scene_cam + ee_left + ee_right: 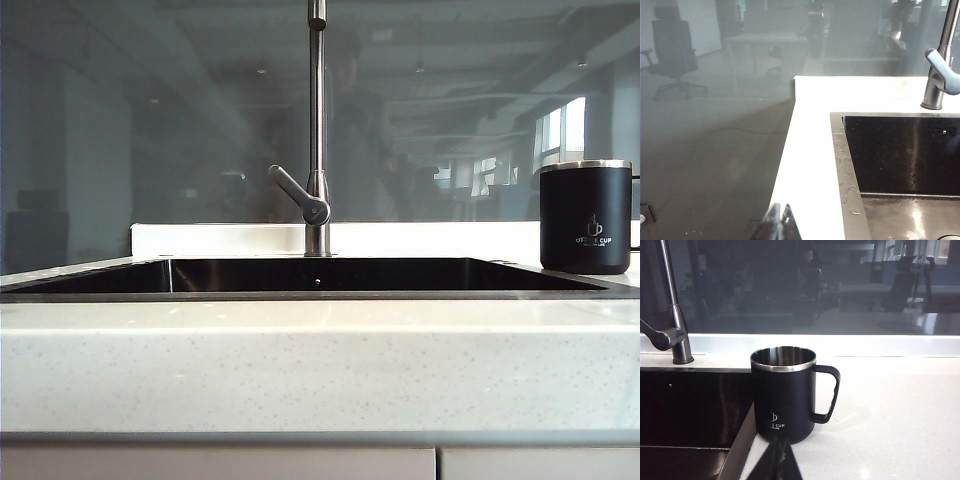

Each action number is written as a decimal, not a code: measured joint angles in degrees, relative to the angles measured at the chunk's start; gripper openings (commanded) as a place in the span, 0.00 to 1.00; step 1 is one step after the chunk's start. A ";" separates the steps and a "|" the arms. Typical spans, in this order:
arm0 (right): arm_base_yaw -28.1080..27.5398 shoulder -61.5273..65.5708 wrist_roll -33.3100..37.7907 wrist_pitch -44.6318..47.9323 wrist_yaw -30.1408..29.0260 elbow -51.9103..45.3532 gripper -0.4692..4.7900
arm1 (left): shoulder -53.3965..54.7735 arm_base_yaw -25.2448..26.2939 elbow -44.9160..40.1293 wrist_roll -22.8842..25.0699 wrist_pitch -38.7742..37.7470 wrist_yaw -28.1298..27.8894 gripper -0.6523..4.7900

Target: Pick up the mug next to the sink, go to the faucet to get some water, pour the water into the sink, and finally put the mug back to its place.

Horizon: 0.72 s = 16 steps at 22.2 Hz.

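The matte black mug (586,218) with a steel rim stands upright on the white counter just right of the sink (300,275). In the right wrist view the mug (783,395) is straight ahead, handle turned away from the sink, and my right gripper (777,460) is shut, short of it, holding nothing. The steel faucet (317,130) rises behind the middle of the sink (685,410). My left gripper (780,222) is shut and empty over the counter's left edge, beside the sink (900,155) and well short of the faucet (940,75). Neither gripper shows in the exterior view.
A glass wall stands directly behind the counter (320,360). The counter's left end (805,160) drops off to the floor. An office chair (672,52) and tables are reflected in the glass.
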 measured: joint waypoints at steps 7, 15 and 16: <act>0.00 0.00 0.00 -0.09 0.00 0.00 0.08 | -0.02 0.00 0.00 0.00 0.57 0.00 0.11; -0.07 1.49 6.25 3.37 1.99 0.00 0.08 | -0.02 0.00 0.00 0.00 1.07 0.00 0.11; -0.09 3.23 6.38 5.57 3.41 0.02 0.08 | -0.02 0.00 0.00 0.00 1.31 0.00 0.11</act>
